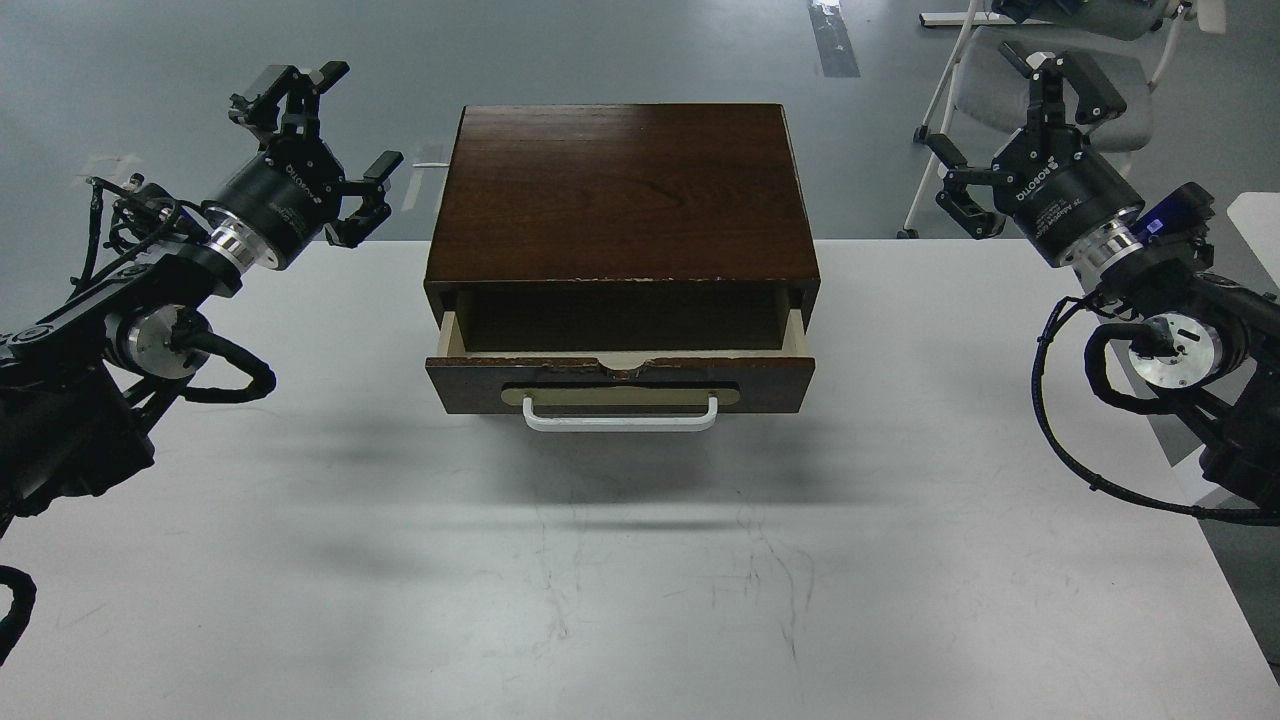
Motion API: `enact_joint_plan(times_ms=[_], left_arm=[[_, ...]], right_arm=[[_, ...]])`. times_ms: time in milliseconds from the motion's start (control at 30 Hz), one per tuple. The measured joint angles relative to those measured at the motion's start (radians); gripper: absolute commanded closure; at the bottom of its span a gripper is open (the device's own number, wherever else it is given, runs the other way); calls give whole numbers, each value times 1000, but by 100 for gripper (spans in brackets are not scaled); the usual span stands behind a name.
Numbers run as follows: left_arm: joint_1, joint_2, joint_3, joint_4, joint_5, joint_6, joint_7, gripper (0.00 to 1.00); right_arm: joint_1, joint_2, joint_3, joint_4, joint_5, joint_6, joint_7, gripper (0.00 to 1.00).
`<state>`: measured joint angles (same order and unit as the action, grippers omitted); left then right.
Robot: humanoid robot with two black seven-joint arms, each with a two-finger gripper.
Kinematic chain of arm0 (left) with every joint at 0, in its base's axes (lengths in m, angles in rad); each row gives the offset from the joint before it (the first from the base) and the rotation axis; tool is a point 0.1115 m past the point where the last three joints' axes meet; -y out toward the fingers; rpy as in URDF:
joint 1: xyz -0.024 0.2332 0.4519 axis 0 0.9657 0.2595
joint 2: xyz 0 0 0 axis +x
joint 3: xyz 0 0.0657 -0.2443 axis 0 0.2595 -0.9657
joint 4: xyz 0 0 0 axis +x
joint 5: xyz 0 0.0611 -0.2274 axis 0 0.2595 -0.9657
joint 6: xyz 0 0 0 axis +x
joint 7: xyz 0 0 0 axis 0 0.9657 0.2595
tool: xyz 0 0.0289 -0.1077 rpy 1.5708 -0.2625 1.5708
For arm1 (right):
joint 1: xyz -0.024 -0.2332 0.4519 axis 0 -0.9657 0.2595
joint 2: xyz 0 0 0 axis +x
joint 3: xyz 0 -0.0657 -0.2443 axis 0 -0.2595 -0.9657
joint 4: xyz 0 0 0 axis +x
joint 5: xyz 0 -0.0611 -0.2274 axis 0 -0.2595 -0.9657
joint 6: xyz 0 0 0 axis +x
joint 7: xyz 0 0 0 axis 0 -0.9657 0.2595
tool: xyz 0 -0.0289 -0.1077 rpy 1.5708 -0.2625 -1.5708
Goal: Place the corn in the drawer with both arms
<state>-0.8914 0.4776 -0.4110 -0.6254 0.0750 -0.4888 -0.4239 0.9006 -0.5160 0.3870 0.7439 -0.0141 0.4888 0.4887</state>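
Note:
The dark brown wooden box [620, 190] stands at the back middle of the white table. Its drawer [620, 378] is pulled partly out, with a white bar handle [620, 415] on a tan plate. What shows of the drawer's inside is dark and I see no corn there. The corn is out of view. My left gripper [325, 135] is open and empty, raised left of the box's back corner. My right gripper [1010, 130] is open and empty, raised to the right of the box.
The white table [640, 560] has scuff marks in front of the drawer. A chair [1000, 90] stands on the grey floor behind my right gripper. A white surface [1258, 220] shows at the right edge.

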Motion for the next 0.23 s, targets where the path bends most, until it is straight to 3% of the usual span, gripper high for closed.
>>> enact_joint_plan(times_ms=[234], left_arm=[[2, -13, 0, 8, 0, 0, 6, 2]], right_arm=[[0, 3, -2, -1, -2, 0, 0, 0]])
